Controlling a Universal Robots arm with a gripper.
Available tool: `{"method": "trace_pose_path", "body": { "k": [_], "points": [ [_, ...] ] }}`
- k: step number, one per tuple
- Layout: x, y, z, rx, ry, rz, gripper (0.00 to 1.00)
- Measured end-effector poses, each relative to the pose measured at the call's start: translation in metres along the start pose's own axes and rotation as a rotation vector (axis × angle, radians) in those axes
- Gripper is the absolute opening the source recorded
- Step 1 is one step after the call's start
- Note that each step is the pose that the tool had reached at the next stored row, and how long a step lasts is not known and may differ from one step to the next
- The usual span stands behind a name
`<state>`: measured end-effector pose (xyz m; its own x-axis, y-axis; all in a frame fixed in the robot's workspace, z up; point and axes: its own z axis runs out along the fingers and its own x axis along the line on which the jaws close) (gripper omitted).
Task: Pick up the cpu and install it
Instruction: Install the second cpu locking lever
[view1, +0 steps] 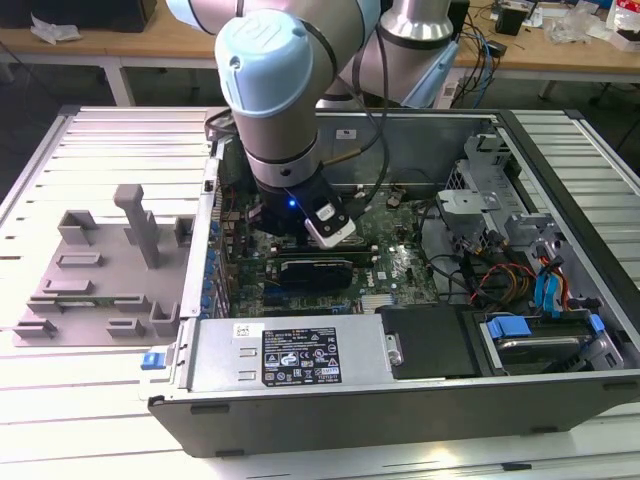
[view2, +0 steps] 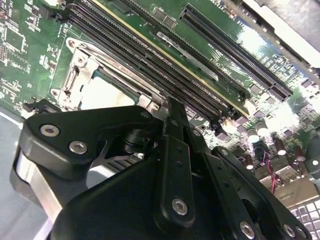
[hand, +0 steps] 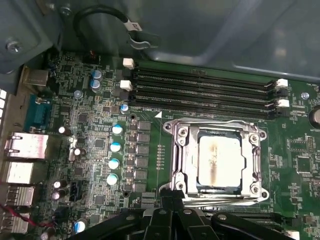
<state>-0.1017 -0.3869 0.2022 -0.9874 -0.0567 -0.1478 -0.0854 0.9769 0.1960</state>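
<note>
Gripper (hand: 170, 207): poised low over the motherboard (hand: 100, 150) inside the case (view1: 400, 390), just beside the socket (hand: 218, 160); it is closed and empty. Cpu (hand: 220, 159): lying flat within the socket frame, silver top up. Step, by my reckoning: installing, chip placed. Next calls for seating checked square.

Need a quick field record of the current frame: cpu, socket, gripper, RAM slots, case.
cpu: silver-topped, lying flat inside the socket frame
socket frame: metal, surrounds the cpu on the motherboard
gripper: low inside the open case, over the board; jaws closed, empty
memory slots: black, running alongside the socket
case: lying on its side, panel off
</note>
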Motion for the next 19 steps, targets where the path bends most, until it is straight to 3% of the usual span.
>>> {"method": "trace_pose_path", "body": {
  "k": [3,6,13,16,19],
  "points": [
    [0.0027,-0.0006,0.0031,-0.0071,-0.0002,0.002,0.11],
    [0.0050,-0.0008,0.0053,-0.0217,-0.0020,0.004,0.11],
    [0.0050,0.0009,0.0056,-0.0211,-0.0018,0.004,0.11],
    [0.0048,0.0039,0.0066,-0.0074,0.0058,0.003,0.11],
    [0.0045,0.0044,0.0050,-0.0058,0.0060,0.003,0.11]
  ]
}}
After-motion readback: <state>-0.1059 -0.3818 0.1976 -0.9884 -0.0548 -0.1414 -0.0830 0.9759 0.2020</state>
